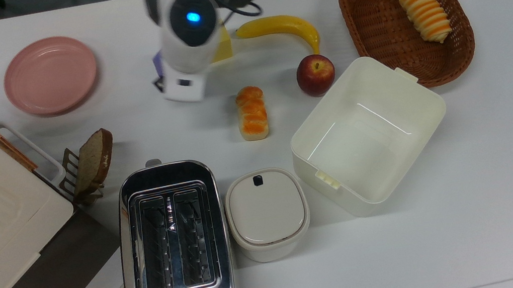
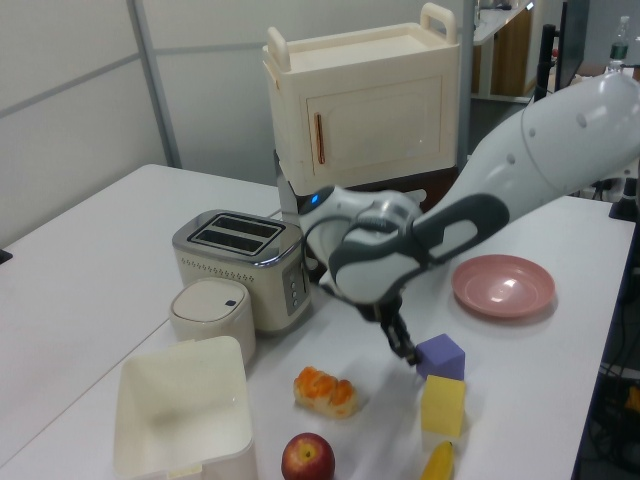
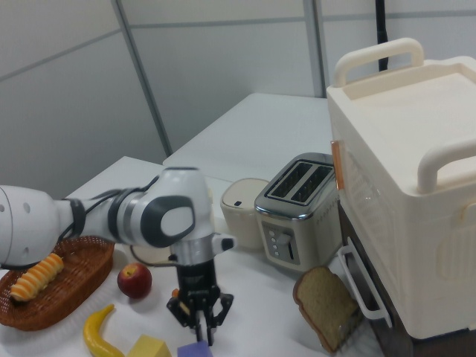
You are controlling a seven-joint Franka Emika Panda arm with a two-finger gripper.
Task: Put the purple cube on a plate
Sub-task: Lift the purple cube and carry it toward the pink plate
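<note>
The purple cube (image 2: pixel 441 356) sits on the table (image 1: pixel 453 236), just beside my gripper (image 3: pixel 199 318) and right at my fingertips (image 2: pixel 408 353); in the left view it lies on the left view's right of them, with no finger closed around it. In the right view my fingers are nearly closed, pointing down, the cube's (image 3: pixel 195 350) top just below them. The yellow cube (image 2: pixel 443 407) stands just beside the purple one, on the near side in the left view. The plate (image 1: pixel 50 75) lies well apart from my hand, toward the top view's left, and is bare. On the other side of me, toward the top view's right, are the banana (image 1: pixel 280 26), the apple (image 1: pixel 315 74) and the bread roll (image 1: pixel 252 112).
</note>
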